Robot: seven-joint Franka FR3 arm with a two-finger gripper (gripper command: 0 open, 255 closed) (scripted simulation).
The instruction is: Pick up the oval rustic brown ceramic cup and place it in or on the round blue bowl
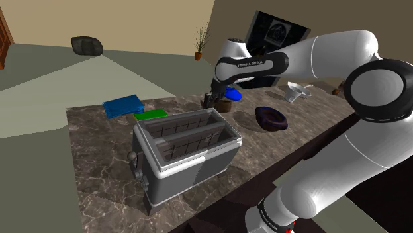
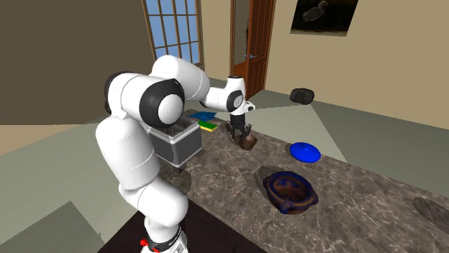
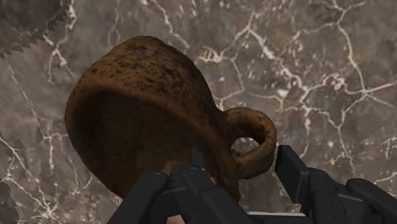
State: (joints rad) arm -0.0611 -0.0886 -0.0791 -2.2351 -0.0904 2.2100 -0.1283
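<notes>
- Shoulder view: set high, beside and a little behind the arm (image 1: 331,63). It looks down across the marble countertop (image 1: 99,149) toward its far edge and the floor beyond. The toaster (image 1: 185,145), by the near edge, lies closest to the lens.
- Second exterior view: stands off the countertop's end by the arm's base, somewhat above the surface. It faces along the surface toward a window (image 2: 173,29) and a door (image 2: 255,43).
- Wrist view: looks along the gripper (image 3: 232,170), very near the brown cup (image 3: 146,108), with marble behind.
- Both exterior views share the toaster, cup, blue bowl (image 2: 306,152) and dark handled bowl (image 2: 289,190).
</notes>
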